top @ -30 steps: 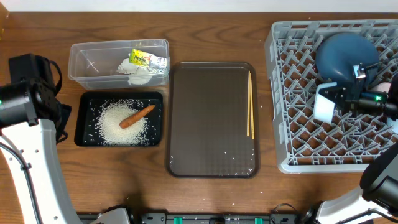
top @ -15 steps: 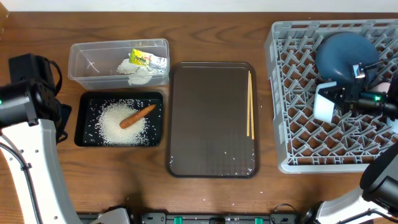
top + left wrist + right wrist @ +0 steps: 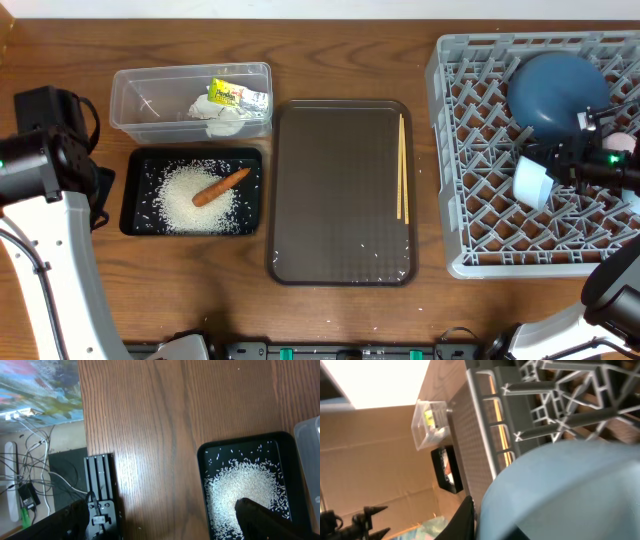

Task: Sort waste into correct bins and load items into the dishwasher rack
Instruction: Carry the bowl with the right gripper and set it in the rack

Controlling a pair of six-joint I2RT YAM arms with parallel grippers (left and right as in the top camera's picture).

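Observation:
My right gripper (image 3: 552, 172) is shut on the small light-blue cup (image 3: 530, 182) and holds it tilted over the grey dishwasher rack (image 3: 470, 150). The cup fills the lower right of the right wrist view (image 3: 560, 490). The large blue bowl (image 3: 555, 92) lies upside down in the rack's far part. The wooden chopsticks (image 3: 402, 165) lie on the brown tray's right side. The black tray (image 3: 135, 205) holds rice (image 3: 190, 205) and the carrot (image 3: 222, 186). The clear tub (image 3: 150, 95) holds the tissue (image 3: 218, 118) and wrapper (image 3: 230, 94). My left gripper (image 3: 165, 530) is open and empty, left of the black tray (image 3: 202, 480).
The brown serving tray (image 3: 340, 200) lies between the bins and the rack, with a few stray rice grains near its front. A pale round thing (image 3: 620, 143) shows in the rack behind my right arm. A black bracket (image 3: 100, 490) sits at the table's left edge.
My right gripper has turned and shifted slightly right and down over the rack, so the light-blue cup now sits tilted. The left arm has not moved.

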